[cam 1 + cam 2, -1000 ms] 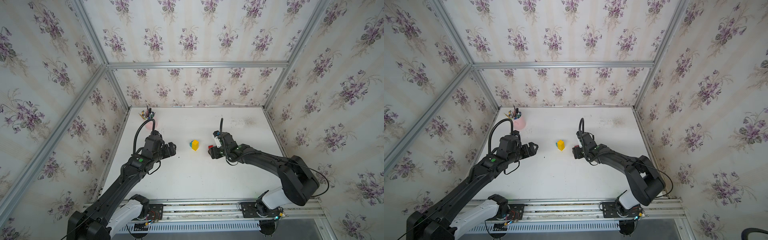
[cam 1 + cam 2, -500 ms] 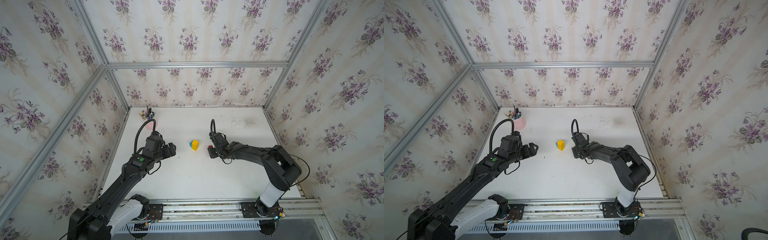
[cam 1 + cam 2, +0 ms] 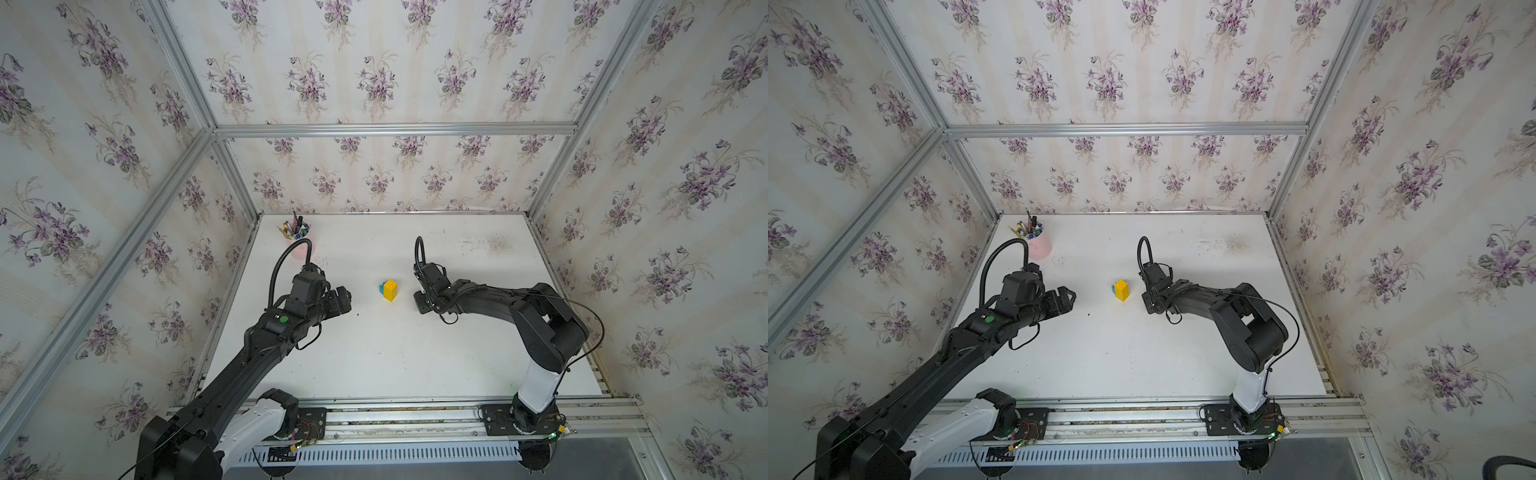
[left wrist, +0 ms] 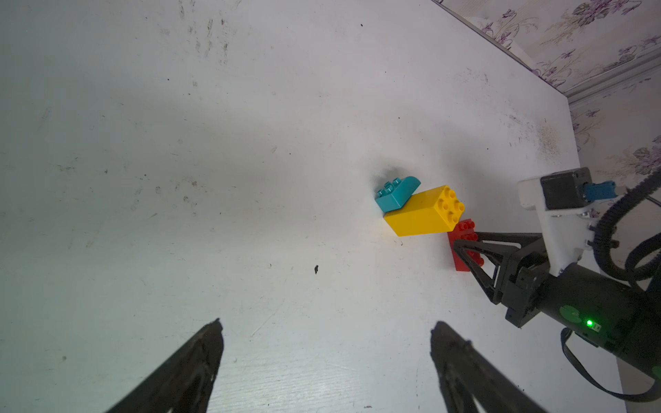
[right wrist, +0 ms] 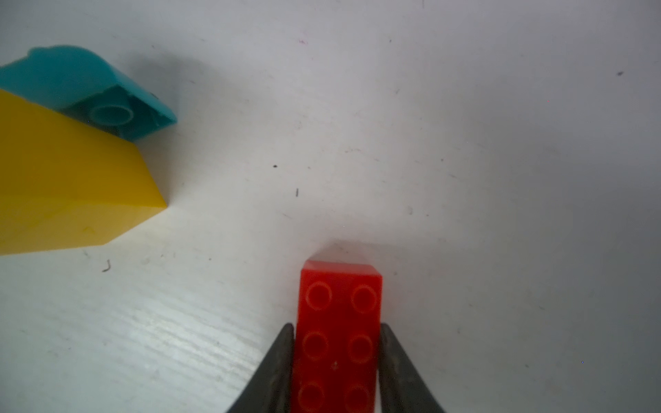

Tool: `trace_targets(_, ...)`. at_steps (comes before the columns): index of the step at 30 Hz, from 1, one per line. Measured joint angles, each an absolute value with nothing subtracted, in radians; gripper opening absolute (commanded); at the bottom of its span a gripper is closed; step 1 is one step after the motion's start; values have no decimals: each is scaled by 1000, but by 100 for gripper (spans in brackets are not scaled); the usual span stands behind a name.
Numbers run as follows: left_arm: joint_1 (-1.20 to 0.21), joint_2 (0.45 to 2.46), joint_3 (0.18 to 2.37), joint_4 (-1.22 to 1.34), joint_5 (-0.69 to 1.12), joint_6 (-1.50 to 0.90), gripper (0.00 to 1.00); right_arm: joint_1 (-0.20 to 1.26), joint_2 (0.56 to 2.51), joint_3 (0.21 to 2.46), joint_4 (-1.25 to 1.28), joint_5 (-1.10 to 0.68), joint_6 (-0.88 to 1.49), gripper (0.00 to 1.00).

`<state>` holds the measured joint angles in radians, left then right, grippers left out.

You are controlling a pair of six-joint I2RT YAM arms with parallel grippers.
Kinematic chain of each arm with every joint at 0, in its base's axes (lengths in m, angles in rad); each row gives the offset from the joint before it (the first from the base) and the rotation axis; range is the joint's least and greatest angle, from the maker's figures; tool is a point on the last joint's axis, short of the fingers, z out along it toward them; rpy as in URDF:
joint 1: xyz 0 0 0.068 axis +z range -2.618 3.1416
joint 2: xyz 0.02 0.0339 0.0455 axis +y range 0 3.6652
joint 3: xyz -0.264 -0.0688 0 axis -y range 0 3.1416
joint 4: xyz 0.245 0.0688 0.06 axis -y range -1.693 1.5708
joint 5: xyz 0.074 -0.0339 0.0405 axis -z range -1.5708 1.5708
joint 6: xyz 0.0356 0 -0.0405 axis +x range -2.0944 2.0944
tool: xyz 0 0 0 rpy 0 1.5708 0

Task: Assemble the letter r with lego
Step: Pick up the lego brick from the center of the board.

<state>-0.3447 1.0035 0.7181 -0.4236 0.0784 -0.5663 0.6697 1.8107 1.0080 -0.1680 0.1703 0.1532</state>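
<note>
I see the yellow plastic bar [image 4: 422, 211] and teal plastic brick [image 4: 393, 195] joined on the surface [image 4: 179, 178]. My right gripper [image 5: 337, 327] clamps the long red plastic brick [image 5: 339, 296] beside them, not yet attached. My left gripper [image 4: 326, 323] gapes empty.

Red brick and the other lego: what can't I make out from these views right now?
- red brick: near end cut off by the frame edge in the right wrist view; hidden under the right gripper in both top views.
- yellow bar: no seam shows in either wrist view, so one brick or two is unclear.
- teal brick: mostly behind the yellow bar in both top views.
</note>
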Motion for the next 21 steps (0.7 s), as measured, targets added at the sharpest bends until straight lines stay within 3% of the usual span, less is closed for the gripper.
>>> trace_targets(6,-345,1007,722,-438,77,-564,93,669,1754,997,-214,124,101,25)
trace_targets(12,-325,1037,778,-467,83,-539,94,704,1663,998,-290,12,-28,27)
trace_targets(21,-278,1216,952,-555,167,-496,94,824,1681,1020,-416,-99,-162,29)
